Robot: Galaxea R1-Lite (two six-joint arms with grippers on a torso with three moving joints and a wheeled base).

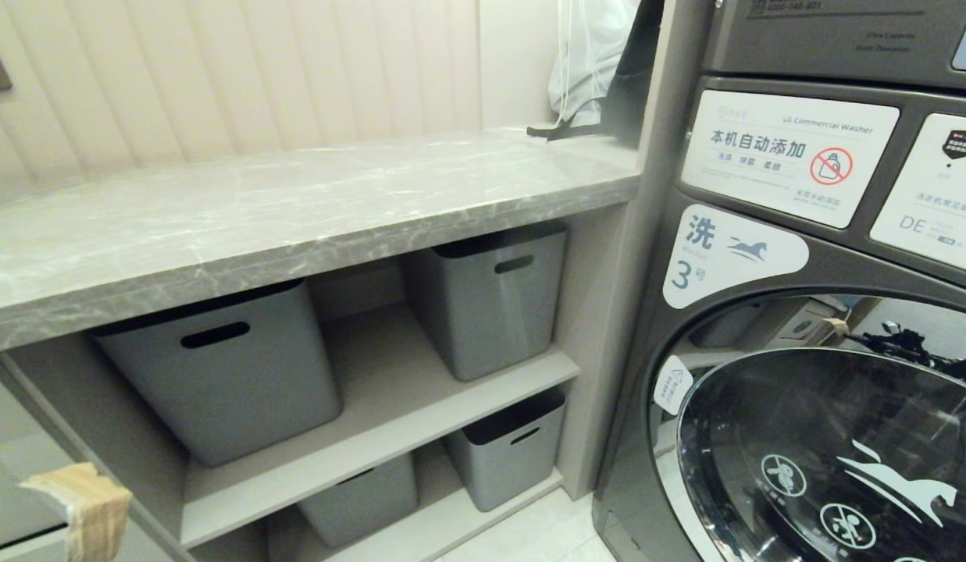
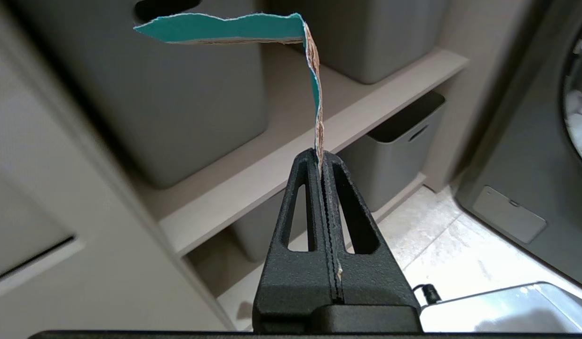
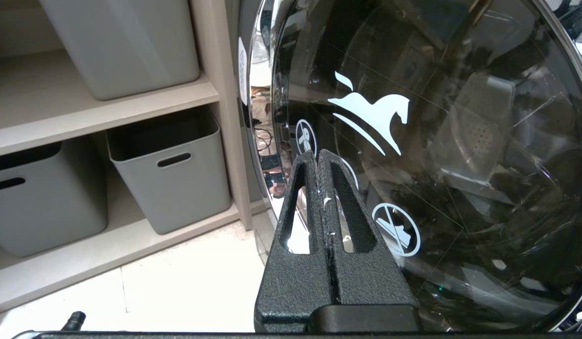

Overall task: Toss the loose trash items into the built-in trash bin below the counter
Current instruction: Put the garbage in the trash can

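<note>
Both left gripper (image 2: 321, 157) fingers (image 2: 300, 207) around a teal-edged strip (image 2: 314, 89).

grey tubs (image 1: 233, 367) filling the shelf bays under the counter (image 1: 295, 211), narrow gaps between them, washer door (image 1: 826, 460) blocking right, open floor (image 3: 187, 287) below

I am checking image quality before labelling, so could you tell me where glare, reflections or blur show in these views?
Head view: soft sheen on the counter; washer door mirrors the room. Left wrist view: teal-edged strip sharp, cabinet edge smeared. Right wrist view: bright, washed-out floor; reflections along the door's rim.
</note>
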